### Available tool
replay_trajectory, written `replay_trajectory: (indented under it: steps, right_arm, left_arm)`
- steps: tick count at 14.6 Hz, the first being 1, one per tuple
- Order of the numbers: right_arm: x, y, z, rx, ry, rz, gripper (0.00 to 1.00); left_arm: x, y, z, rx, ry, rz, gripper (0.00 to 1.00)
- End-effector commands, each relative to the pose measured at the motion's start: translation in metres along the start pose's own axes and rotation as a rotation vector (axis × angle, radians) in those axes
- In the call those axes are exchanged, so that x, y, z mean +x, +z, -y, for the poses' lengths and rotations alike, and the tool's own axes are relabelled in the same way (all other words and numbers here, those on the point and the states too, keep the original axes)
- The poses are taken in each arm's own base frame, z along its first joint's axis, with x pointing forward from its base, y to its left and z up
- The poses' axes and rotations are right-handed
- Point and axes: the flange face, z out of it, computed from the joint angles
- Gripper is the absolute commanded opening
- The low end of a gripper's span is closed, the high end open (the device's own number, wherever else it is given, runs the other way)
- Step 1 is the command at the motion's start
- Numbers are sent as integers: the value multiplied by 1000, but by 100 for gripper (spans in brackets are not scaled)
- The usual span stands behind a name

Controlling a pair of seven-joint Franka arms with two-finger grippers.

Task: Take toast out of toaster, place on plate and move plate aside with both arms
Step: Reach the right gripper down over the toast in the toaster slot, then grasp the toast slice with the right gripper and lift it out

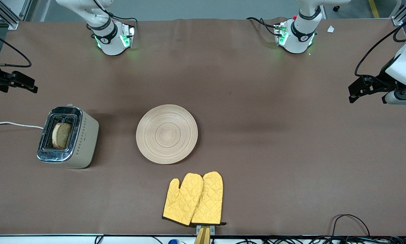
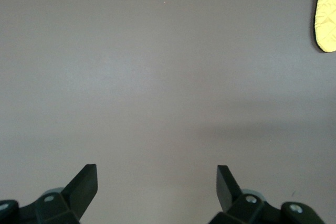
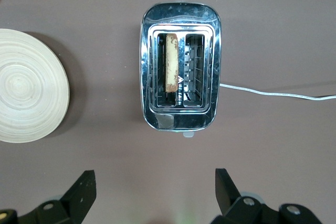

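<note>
The toast (image 1: 61, 135) stands upright in one slot of a chrome and cream toaster (image 1: 67, 137) toward the right arm's end of the table. In the right wrist view the toast (image 3: 171, 62) shows edge-on in the toaster (image 3: 180, 88). The round light-wood plate (image 1: 167, 134) lies bare near the table's middle, beside the toaster, and also shows in the right wrist view (image 3: 29, 93). My right gripper (image 1: 28, 84) (image 3: 156, 192) is open and empty, up in the air over the table near the toaster. My left gripper (image 1: 355, 94) is open and empty over bare table at the left arm's end (image 2: 157, 190).
Two yellow quilted oven mitts (image 1: 193, 199) lie nearer the front camera than the plate; one edge shows in the left wrist view (image 2: 326, 14). A white cord (image 1: 13, 124) runs from the toaster off the table's end. Black cables (image 1: 350, 223) lie at the front edge.
</note>
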Motion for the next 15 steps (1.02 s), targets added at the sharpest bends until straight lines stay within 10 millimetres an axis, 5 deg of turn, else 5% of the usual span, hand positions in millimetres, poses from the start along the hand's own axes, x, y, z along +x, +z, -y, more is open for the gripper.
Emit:
replay_trajectory:
  steps: [1,15]
  right_arm:
    - [10,26,-8,-3,-3,-23,100]
    - [67,180,-4,-5,-12,-71,100]
  left_arm:
    - [3,-1,1,11,-12,2,100]
    - [3,-1,2,10,-16,3,100]
